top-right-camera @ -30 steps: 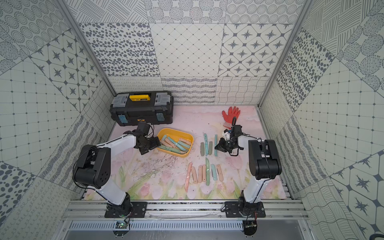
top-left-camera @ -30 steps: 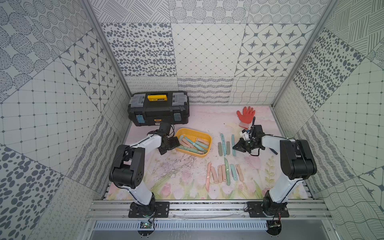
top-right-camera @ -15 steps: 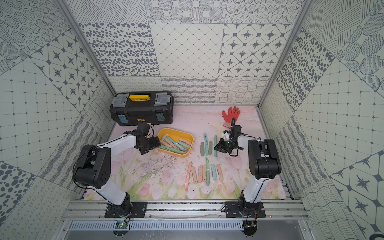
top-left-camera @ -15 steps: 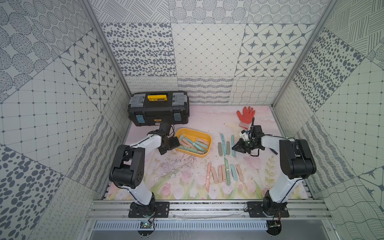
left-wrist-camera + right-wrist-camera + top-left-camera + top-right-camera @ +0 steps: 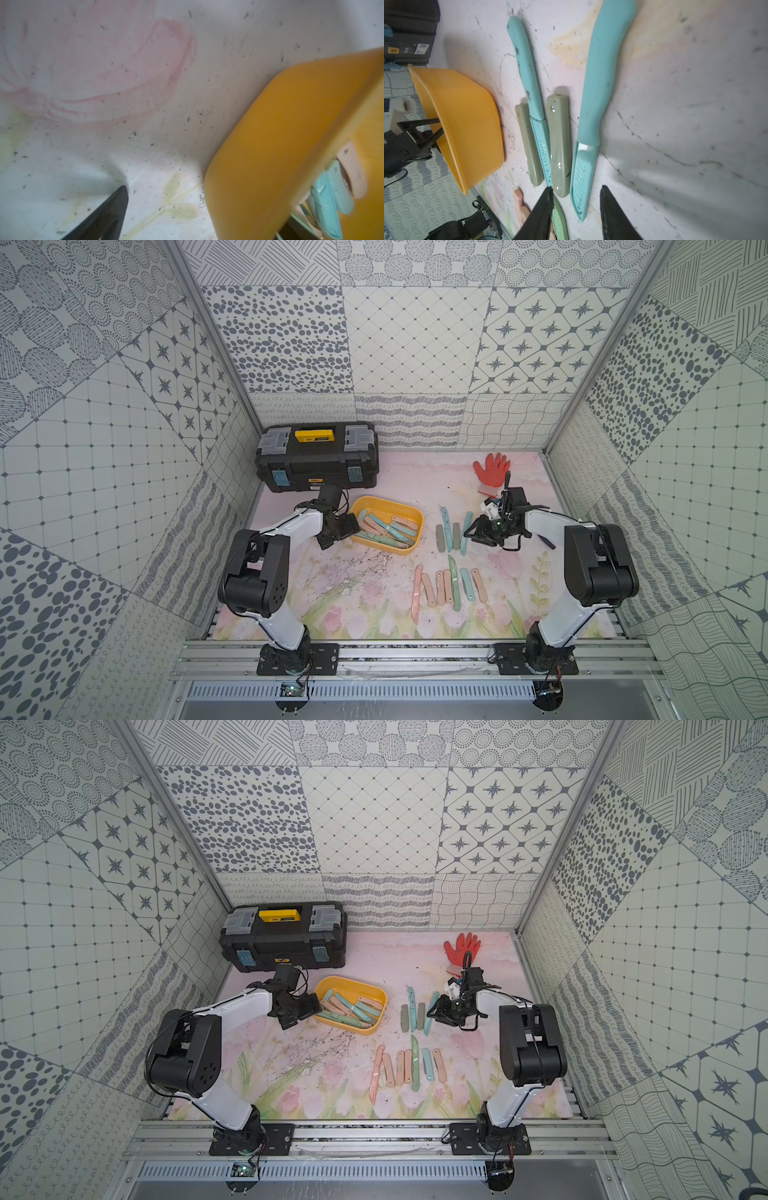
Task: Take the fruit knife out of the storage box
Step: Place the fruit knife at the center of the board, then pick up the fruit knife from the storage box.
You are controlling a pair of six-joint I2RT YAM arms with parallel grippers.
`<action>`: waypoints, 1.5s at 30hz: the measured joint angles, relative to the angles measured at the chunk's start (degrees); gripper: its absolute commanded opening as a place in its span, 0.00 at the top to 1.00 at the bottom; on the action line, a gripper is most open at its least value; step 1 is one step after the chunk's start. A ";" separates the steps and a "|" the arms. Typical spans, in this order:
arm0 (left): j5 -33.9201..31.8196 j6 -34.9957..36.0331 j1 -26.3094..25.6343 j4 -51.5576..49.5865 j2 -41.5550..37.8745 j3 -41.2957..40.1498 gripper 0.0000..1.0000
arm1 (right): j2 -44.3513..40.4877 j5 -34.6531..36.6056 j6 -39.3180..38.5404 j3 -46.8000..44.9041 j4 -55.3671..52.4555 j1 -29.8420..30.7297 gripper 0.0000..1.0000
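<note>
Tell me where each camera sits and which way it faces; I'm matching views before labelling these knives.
Both top views: high at the front, looking down at the mat; both arms show, left gripper and right gripper.
Left wrist: low over the mat, facing the storage box's outer wall; one finger shows.
Right wrist: low, looking along a teal knife; both fingers show, apart.
Shared: all four show the storage box; the right wrist view also catches the left gripper at its wall.

Robot lab test cell, patterned wall panels closing three sides, aluminium rail at 6 o'clock, left arm and right arm bolted to it, floral mat as bench top, black toolbox at 11 o'clock, red work glove at 1 o'clock
</note>
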 measured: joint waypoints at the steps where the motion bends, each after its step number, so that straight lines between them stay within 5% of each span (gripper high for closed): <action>1: 0.00 0.00 0.00 0.00 0.00 0.00 0.09 | -1.27 0.46 -0.02 0.79 -0.66 0.28 0.57; 12: 0.00 0.00 0.00 -0.02 0.00 0.00 0.09 | -5.49 8.22 -6.60 20.26 -4.33 16.68 0.54; 31: 0.00 0.00 0.00 -0.35 0.00 0.00 0.09 | 25.22 20.17 -19.69 51.87 -23.50 34.01 0.55; 45: -0.02 -0.20 -0.02 -0.52 -0.81 -0.50 0.12 | 35.19 25.18 -24.28 64.02 -30.42 38.51 0.55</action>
